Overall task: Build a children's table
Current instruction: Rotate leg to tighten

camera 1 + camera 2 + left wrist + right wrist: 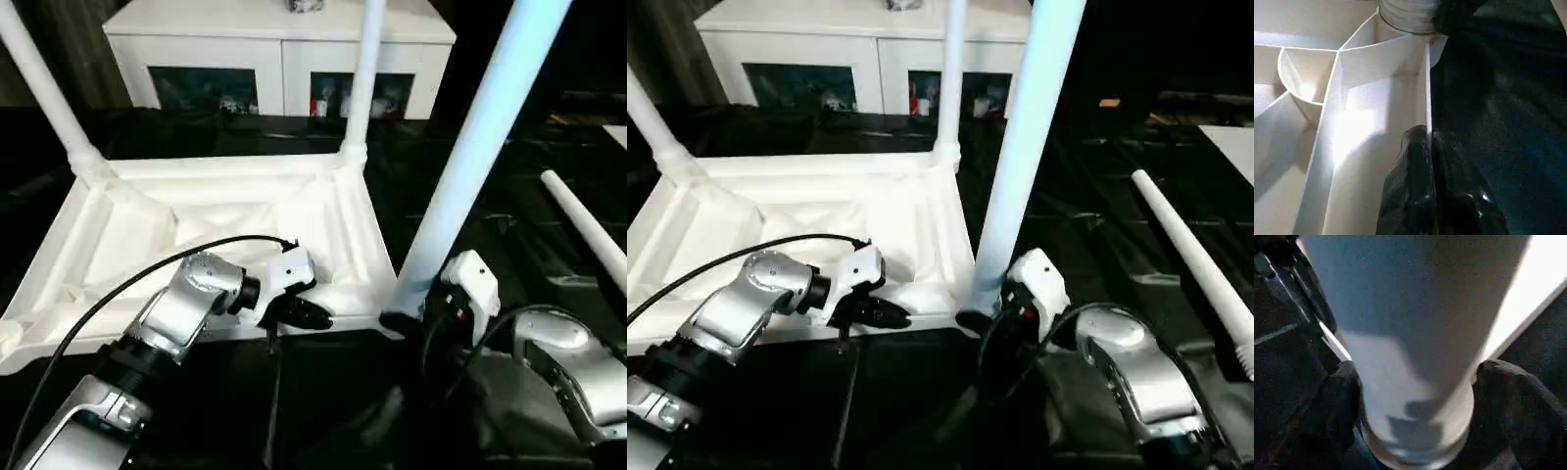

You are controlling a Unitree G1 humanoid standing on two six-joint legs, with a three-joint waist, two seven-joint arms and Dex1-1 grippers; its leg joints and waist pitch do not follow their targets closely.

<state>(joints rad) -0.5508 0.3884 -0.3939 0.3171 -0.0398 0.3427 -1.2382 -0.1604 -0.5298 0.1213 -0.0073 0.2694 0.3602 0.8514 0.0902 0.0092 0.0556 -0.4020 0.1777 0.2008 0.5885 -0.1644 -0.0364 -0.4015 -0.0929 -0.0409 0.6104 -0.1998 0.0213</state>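
The children's table lies upside down: its white ribbed tabletop (328,211) rests on the dark floor. Three white legs stand upright in corner sockets, at the far left (44,88), the far right (364,78) and the near right (470,147). My left gripper (306,313) is shut on the tabletop's near rim (1427,83), one black finger (1408,186) on each side of the thin wall. My right gripper (1415,396) stands open around the base of the near right leg (1415,333), with its fingers (1508,401) close beside it.
A loose white leg (588,230) lies on the floor to the right. A white cabinet (279,39) with dark glass doors stands behind the tabletop. A black cable (127,284) arcs over my left forearm.
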